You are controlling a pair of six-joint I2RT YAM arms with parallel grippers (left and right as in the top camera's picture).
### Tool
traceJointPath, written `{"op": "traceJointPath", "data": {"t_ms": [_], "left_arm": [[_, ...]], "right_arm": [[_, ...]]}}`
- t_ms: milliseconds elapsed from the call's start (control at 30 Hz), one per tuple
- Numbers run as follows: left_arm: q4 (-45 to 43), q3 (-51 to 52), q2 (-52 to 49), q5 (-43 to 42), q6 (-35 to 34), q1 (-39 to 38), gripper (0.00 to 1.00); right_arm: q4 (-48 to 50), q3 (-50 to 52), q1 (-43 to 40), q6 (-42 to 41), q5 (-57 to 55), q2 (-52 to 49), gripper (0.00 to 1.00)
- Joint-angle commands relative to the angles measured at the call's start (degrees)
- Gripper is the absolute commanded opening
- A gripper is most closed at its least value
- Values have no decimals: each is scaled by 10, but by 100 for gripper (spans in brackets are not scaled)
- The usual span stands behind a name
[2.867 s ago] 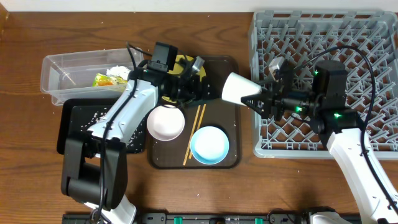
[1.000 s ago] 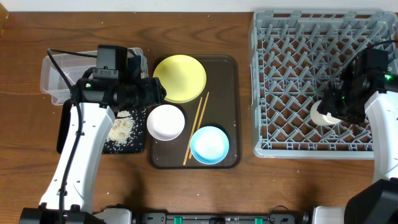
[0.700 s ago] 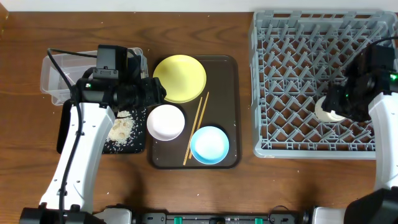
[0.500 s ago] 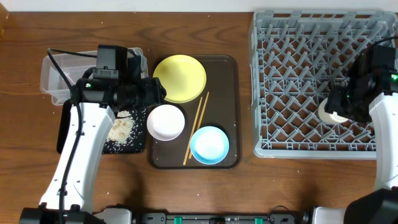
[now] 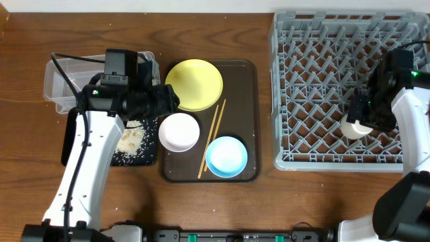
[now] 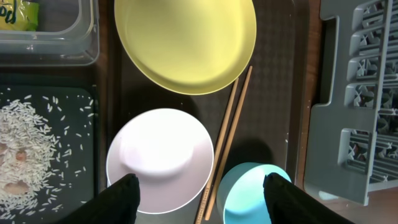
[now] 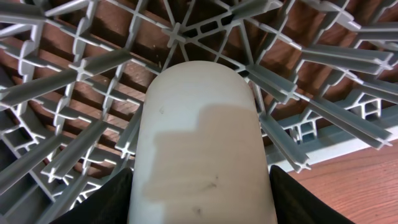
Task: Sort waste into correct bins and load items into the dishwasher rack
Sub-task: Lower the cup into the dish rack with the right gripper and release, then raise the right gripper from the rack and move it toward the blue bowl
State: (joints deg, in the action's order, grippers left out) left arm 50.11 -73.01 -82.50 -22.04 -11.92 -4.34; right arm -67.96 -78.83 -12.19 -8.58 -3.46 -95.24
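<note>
Nearest to me on the brown serving tray (image 5: 252,121) sits the round light blue bowl (image 5: 226,156), and just past it, to the left, the round white bowl (image 5: 179,132). The pair of wooden chopsticks (image 5: 211,138) lies slanted between the two, one end close to the round yellow plate (image 5: 195,84) at the tray's far end. Left of the serving tray, the shallow black rectangular tray (image 5: 70,134) holds a heap of off-white rice scraps (image 5: 131,140). My left gripper (image 6: 200,196) hangs just past the white bowl's far edge with its jaws spread wide and nothing between them. Behind the black tray stands the clear rectangular plastic tub (image 5: 60,81); the left wrist camera catches a corner of the green-and-yellow snack wrapper (image 6: 18,14) inside it. On the right, the large grey plastic dishwasher rack (image 5: 322,40) runs from the near side to the far edge. My right gripper (image 7: 199,199) is inside its near right part, jaws closed on the sides of the small pale cup (image 7: 202,143), which is tilted among the pegs over the lattice floor; I cannot tell whether it touches the floor.
</note>
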Motion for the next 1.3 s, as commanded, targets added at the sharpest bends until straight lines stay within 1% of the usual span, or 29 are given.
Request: {"op": "traceJointPath", "data": {"t_ms": [0, 100, 200, 267, 333, 433, 533, 600, 700, 767, 833, 900, 1033, 1100, 1133, 1267], "left_arm": [[2, -3, 2, 7, 7, 2, 70], [2, -3, 2, 7, 7, 2, 70], [3, -2, 2, 7, 7, 2, 70], [5, -1, 2, 8, 7, 2, 70], [6, 0, 2, 13, 8, 2, 70], [18, 0, 2, 47, 7, 2, 70], [38, 0, 2, 78, 7, 2, 70], [54, 0, 2, 98, 7, 2, 70], [73, 0, 2, 128, 5, 2, 70], [84, 0, 2, 164, -28, 2, 70], [95, 0, 2, 201, -66, 6, 70], [102, 0, 2, 216, -89, 13, 71], [112, 0, 2, 217, -131, 42, 71], [117, 0, 2, 216, -154, 61, 77], [119, 0, 2, 216, -164, 71, 78], [125, 0, 2, 208, -169, 105, 80]], "right_arm": [[0, -4, -2, -8, -5, -7, 46], [0, -4, -2, -8, 5, -7, 65], [0, -4, -2, -8, 5, -7, 90], [-2, -4, -2, -8, 5, -7, 95], [-5, -4, -2, -8, 5, -7, 94], [-7, -5, -2, -8, 10, -3, 92], [-7, -11, -2, 3, 39, 9, 91], [-6, -21, 0, 17, 75, 23, 89], [2, -39, 9, 46, 173, 49, 87], [16, -40, 21, 65, 240, 67, 86], [27, -40, 43, 83, 297, 82, 85], [33, -40, 75, 94, 312, 89, 84], [35, -38, 161, 126, 311, 86, 83], [38, -38, 209, 143, 306, 79, 82], [39, -37, 228, 145, 298, 75, 83], [52, -31, 313, 144, 246, 54, 84]]}}
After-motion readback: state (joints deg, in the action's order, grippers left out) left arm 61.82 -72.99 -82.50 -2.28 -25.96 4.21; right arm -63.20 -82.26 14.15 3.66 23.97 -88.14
